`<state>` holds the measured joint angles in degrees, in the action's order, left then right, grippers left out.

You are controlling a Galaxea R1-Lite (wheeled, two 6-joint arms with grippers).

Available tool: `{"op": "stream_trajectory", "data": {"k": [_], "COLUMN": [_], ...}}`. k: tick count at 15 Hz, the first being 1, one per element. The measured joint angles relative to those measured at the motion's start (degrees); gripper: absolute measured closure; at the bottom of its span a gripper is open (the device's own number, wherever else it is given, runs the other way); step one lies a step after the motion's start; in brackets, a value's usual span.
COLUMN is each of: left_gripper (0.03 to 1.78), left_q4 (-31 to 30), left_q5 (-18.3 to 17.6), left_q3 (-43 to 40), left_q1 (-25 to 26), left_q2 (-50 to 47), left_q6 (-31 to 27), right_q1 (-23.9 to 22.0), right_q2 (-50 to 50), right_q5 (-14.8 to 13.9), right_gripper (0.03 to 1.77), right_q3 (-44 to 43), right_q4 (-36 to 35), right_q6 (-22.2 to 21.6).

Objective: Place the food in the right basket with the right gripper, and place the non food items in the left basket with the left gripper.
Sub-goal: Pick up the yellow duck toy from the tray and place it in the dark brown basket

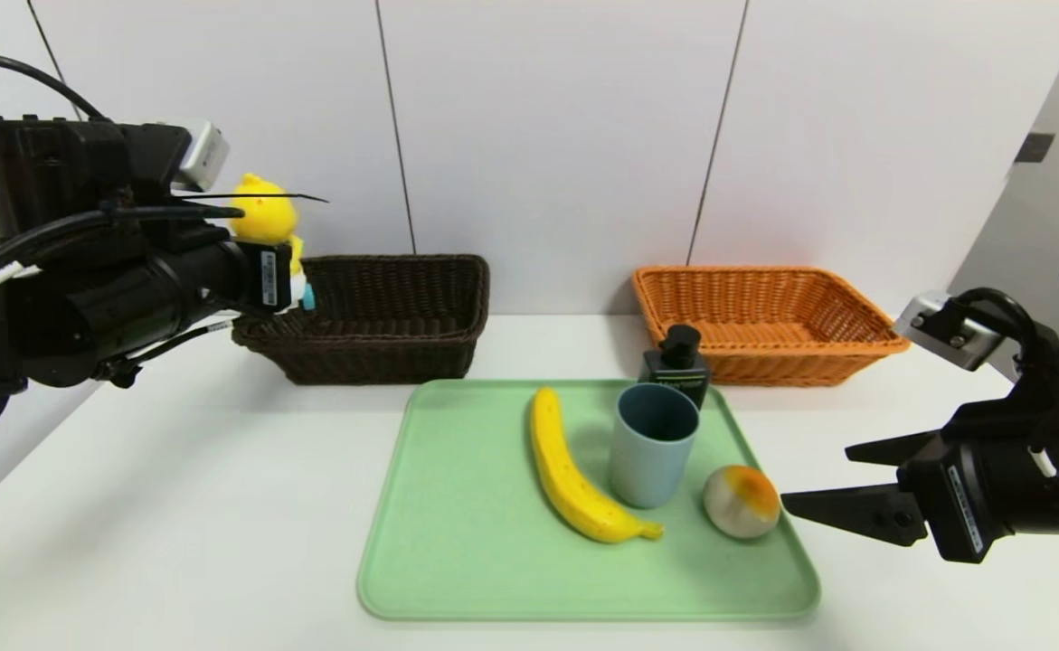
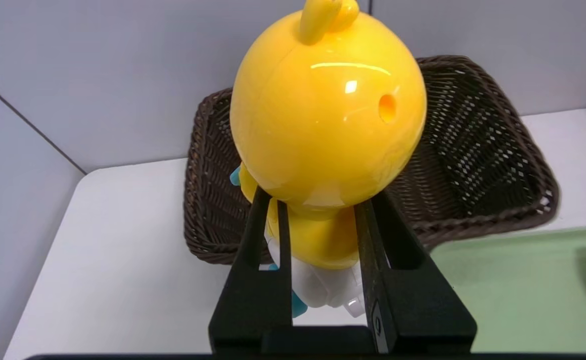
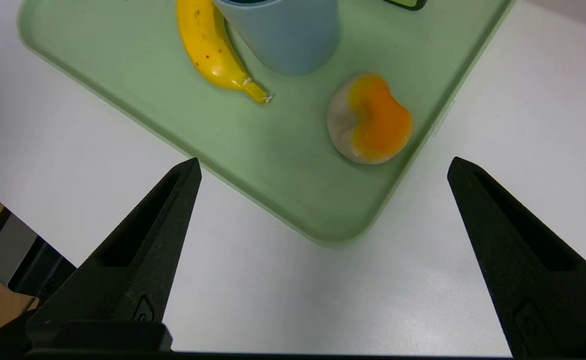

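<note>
My left gripper (image 1: 289, 271) (image 2: 319, 200) is shut on the yellow duck-like toy (image 1: 262, 212) (image 2: 323, 110), held in the air over the near left corner of the dark brown left basket (image 1: 384, 316) (image 2: 473, 150). The banana (image 1: 570, 470) (image 3: 205, 45), the grey-blue cup (image 1: 651, 443) (image 3: 282, 35), the dark pump bottle (image 1: 676, 362) and the round pale fruit with an orange top (image 1: 742, 500) (image 3: 370, 120) lie on the green tray (image 1: 466, 524) (image 3: 282, 170). My right gripper (image 1: 818, 475) (image 3: 324, 161) stands open just right of the fruit, holding nothing. The orange right basket (image 1: 764, 307) is at the back right.
Both baskets stand against the white back wall on the white table (image 1: 222, 470). The cup stands close between banana and fruit, with the bottle right behind it. The table's edge runs near my right gripper in the right wrist view.
</note>
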<state>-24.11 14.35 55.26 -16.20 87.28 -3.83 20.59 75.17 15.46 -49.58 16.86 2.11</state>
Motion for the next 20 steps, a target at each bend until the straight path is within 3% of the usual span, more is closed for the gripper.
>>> {"op": "stream_trajectory", "data": {"k": [6,11,20], "left_gripper": [1.41,1.41,1.41], "left_q4": [0.16,-0.24,-0.16], "left_q5": [-1.12,-7.08,-7.61], "left_q3": [7.63,11.5,20.07], "left_q1": [5.16,6.95,8.05], "left_q2": [8.47,15.86,26.11], "left_q6": [0.28,2.34,3.69], "right_q1": [-0.34,-0.8,-1.02], "right_q2": [-0.04,-0.44,-0.33], "right_q5": [-0.22,-0.28,-0.55], "right_gripper": [0.1,0.1,0.1], "right_q3": [-0.66,-0.85,-0.87], "right_q4": [0.3,0.41,0.33], "right_q6": [0.06,0.09,0.06]}}
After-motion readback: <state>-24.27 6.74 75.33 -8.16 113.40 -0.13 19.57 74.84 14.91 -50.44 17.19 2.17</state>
